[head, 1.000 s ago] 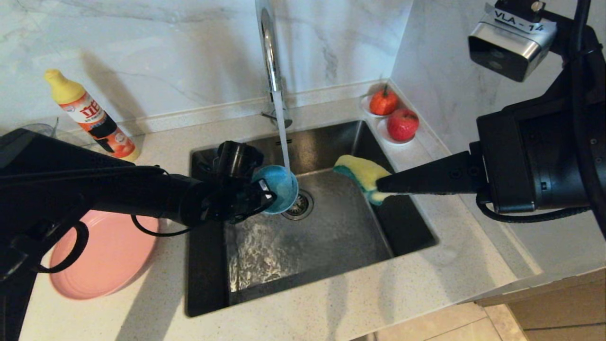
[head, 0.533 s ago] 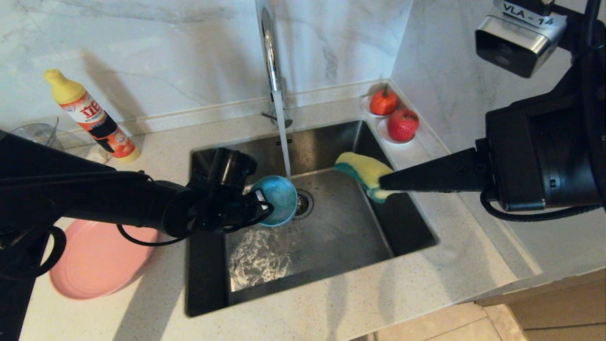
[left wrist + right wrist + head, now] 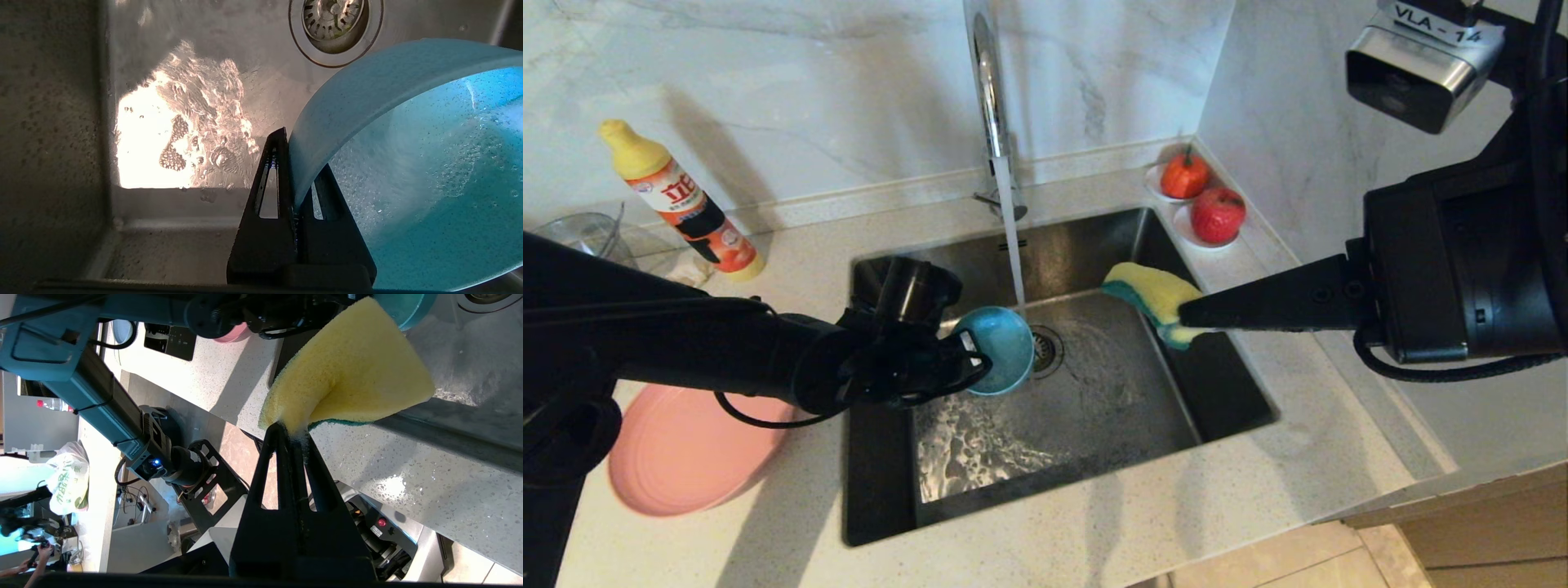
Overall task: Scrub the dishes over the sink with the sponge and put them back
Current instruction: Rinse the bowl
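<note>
- A detergent bottle [image 3: 682, 200] is standing at the far left of the tabletop [image 3: 1094, 523], well clear of the work, with a clear glass bowl [image 3: 584, 233] just beside it.
- The pink plate [image 3: 686, 449] is lying flat on the tabletop left of the sink [image 3: 1094, 408], partly hidden under the left arm and not yet being handled.
- The left gripper [image 3: 964, 351] is reaching over the sink with its fingers [image 3: 269, 192] pinching the rim of the blue bowl [image 3: 996, 349], which is hanging open side up under the water stream [image 3: 1013, 245] and just left of the drain [image 3: 1045, 349].
- The bowl's inside is looking wet and beaded in the left wrist view; a thin pinch on a slippery rim could be letting it slide out and drop into the basin, especially once the sponge is pushing against it.
- The faucet [image 3: 988, 90] is running, so water striking the bowl could be splashing out onto the tabletop.
- The right gripper [image 3: 1188, 314] is hovering over the sink's right side, fingers closed on one end of the yellow sponge [image 3: 1152, 298], which is apart from the bowl.
- The sponge is being gripped only at its edge and is bending; hard scrubbing could be folding it or pulling it free.
- Two red fruits [image 3: 1201, 196] are sitting on saucers behind the sink's far right corner, close to the right arm's path.
</note>
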Available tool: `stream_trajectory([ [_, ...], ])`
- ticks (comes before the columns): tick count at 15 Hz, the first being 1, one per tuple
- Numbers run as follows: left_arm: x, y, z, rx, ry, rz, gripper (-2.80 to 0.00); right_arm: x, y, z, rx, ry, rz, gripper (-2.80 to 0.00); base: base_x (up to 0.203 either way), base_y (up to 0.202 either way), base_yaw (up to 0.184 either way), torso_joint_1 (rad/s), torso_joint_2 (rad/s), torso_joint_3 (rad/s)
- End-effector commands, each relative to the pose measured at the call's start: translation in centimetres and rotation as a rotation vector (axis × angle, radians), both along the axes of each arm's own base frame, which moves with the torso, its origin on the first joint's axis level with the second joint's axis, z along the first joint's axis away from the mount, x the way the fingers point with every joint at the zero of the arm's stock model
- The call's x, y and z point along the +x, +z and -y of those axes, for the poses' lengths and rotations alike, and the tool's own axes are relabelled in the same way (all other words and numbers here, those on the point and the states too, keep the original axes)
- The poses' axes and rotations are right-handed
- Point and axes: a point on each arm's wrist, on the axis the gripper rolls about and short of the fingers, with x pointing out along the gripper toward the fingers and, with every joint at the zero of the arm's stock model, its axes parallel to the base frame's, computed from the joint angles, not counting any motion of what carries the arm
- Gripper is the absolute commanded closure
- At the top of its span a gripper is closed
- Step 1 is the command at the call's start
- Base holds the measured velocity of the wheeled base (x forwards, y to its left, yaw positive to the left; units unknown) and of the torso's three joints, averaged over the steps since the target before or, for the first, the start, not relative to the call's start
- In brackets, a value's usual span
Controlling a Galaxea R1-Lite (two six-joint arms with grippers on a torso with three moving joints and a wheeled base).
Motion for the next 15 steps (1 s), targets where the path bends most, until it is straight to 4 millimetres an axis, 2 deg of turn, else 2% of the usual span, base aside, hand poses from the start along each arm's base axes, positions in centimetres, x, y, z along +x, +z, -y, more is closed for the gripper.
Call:
stream_trajectory([
  [1,0.6,-0.8,0.3,0.003,0.004,-0.013,0.00,0.0,-0.1,0.0,-0.003,0.001,-0.005,0.00,0.000,0.000,0.000,0.000,0.00,0.000],
  [5,1.5,-0.7,0.7,0.001,0.007,-0.011,0.00,0.1,-0.3,-0.1,-0.009,-0.001,-0.012,0.00,0.000,0.000,0.000,0.000,0.00,0.000],
  [10,2.2,-0.6,0.0,-0.002,0.034,0.000,0.00,0.1,-0.4,-0.1,-0.012,0.000,-0.013,0.00,0.000,0.000,0.000,0.000,0.00,0.000],
  [15,2.7,-0.5,0.2,-0.009,0.039,0.012,0.00,0.1,-0.5,-0.1,-0.013,-0.001,-0.015,0.00,0.000,0.000,0.000,0.000,0.00,0.000],
])
